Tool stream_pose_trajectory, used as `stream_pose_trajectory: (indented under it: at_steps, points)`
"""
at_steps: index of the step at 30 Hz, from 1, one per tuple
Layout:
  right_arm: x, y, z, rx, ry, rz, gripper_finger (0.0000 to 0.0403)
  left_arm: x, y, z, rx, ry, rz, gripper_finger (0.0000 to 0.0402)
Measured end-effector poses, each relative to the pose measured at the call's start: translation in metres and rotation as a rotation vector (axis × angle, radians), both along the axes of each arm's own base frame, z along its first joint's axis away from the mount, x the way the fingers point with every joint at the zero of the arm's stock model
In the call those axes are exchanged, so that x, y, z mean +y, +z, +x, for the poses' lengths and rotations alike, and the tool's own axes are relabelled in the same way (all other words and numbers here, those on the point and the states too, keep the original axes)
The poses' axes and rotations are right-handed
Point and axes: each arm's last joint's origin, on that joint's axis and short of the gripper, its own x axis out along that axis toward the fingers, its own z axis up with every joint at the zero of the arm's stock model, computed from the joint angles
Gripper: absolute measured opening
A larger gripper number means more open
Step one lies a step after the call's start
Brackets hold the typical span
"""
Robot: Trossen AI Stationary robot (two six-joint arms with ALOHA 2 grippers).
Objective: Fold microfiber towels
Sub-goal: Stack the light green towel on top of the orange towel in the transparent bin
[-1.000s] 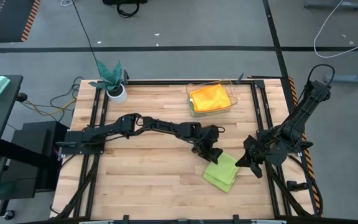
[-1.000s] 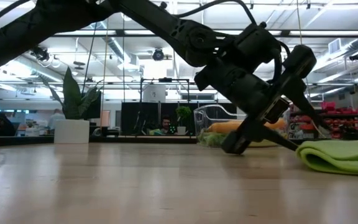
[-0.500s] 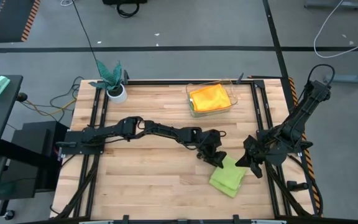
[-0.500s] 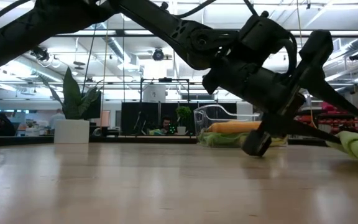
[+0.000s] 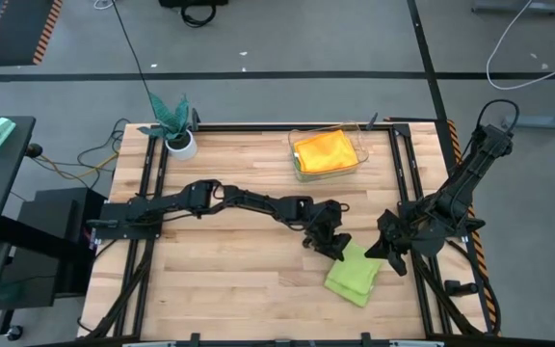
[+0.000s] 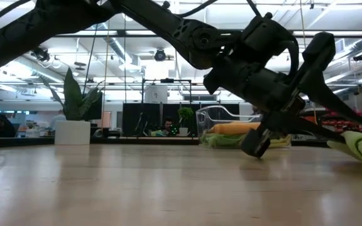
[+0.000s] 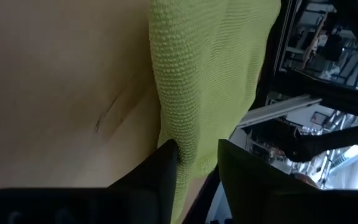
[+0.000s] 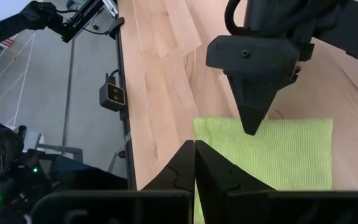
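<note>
Green towel (image 5: 353,275): soft, light, limp, likely bunching. Left claw (image 5: 333,247) straddling its near edge with narrowing fingers (image 7: 166,163); right claw (image 8: 194,163) idling shut alongside.

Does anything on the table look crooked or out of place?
The folded lime green towel lies askew to the table's edges, and one edge is tilted up off the wood where the left gripper straddles it. Nothing looks spilled or damaged.

— What sits on my wooden table (image 5: 229,280)?
— Lime green towel (image 5: 353,275), folded, near my right side. Clear container (image 5: 297,154) at the far edge. White-potted plant (image 5: 176,130) at the far left corner.
</note>
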Motion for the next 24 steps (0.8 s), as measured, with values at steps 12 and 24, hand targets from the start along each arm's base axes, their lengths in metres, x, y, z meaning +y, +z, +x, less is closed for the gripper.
stream_pose_trajectory:
  at_steps: [12,24]
  points:
    - [-0.0039,0.0001,0.0038,0.004,-0.037,0.008,0.0016,-0.0049,-0.0009,0.0004,0.004,0.091,0.101,0.0105]
    - [-0.0038,0.0001,0.0037,0.006,-0.034,0.01,0.0016,-0.0086,-0.0016,0.0005,0.011,0.155,0.161,0.0103]
